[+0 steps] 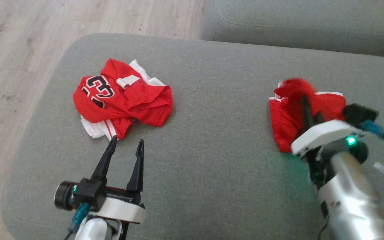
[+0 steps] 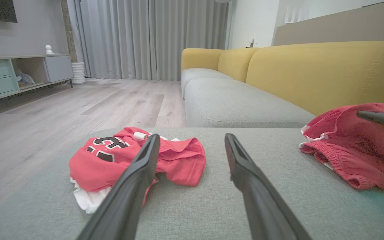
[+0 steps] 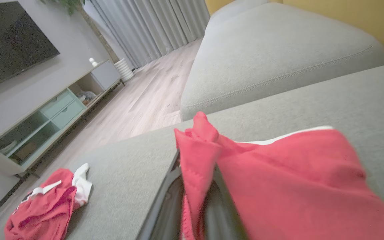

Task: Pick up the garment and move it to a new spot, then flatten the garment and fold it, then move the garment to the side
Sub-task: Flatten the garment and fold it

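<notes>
**Step 2 of 3, folding.** The right gripper (image 1: 307, 101) is clenched on a bunched fold of the shorts (image 1: 287, 113). The shorts sit partly folded toward the right side of the cushion (image 1: 212, 133) and are judged only partly lifted. The left gripper (image 1: 127, 142) is spread and empty, its tips just short of the jersey (image 1: 122, 96). Folding and setting aside are not yet done. Open room is the bare middle between the 2 garments. The cushion's left edge drops to the floor (image 1: 12, 50).
</notes>
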{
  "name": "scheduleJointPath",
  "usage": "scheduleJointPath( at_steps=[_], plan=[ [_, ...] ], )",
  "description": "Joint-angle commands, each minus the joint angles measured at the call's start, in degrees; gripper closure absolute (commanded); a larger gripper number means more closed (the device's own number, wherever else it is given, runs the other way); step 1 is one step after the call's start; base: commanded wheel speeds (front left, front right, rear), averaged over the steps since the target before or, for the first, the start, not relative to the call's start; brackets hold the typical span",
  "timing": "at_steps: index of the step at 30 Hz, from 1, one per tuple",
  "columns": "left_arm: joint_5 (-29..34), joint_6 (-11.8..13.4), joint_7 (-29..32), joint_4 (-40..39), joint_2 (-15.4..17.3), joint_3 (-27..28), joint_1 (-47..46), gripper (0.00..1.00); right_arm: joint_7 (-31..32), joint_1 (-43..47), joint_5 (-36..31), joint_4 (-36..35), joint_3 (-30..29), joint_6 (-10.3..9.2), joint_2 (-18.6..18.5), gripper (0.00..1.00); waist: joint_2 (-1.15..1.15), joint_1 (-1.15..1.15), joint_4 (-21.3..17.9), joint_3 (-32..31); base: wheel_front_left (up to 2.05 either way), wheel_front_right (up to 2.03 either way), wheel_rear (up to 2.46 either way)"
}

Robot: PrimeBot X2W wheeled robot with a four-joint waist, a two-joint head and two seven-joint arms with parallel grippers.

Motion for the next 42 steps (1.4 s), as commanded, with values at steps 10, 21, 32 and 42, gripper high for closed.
scheduleJointPath(
  at_steps=[10,21,32,42],
  plan=[
    [-0.07,0.6,-0.29,-2.23,0.79,3.38,-0.46,0.0,1.69,3.01,-4.34,0.82,13.78,0.37,-0.48,1.0,0.0,0.0,-0.51,-1.12,0.0,0.0,0.0],
    [-0.3,0.35,-0.29,-2.88,0.65,3.13,-0.9,0.0,-4.84,1.9,-15.43,4.38,8.46,0.37,-0.59,0.0,0.0,0.0,-4.41,-0.65,0.0,0.0,0.0],
    [-0.92,-0.14,-0.29,-3.9,0.37,2.33,-1.38,0.0,-7.92,10.62,-25.18,-12.88,-6.58,0.37,0.6,0.0,0.0,0.0,-8.96,-0.45,0.0,0.0,0.0],
    [-1.56,-0.52,-0.29,-4.0,0.14,0.78,-2.05,0.0,-7.96,18.28,-21.49,-25.06,-6.77,0.37,0.64,0.0,0.0,0.0,-10.49,1.26,0.0,0.0,0.0]
  ],
)
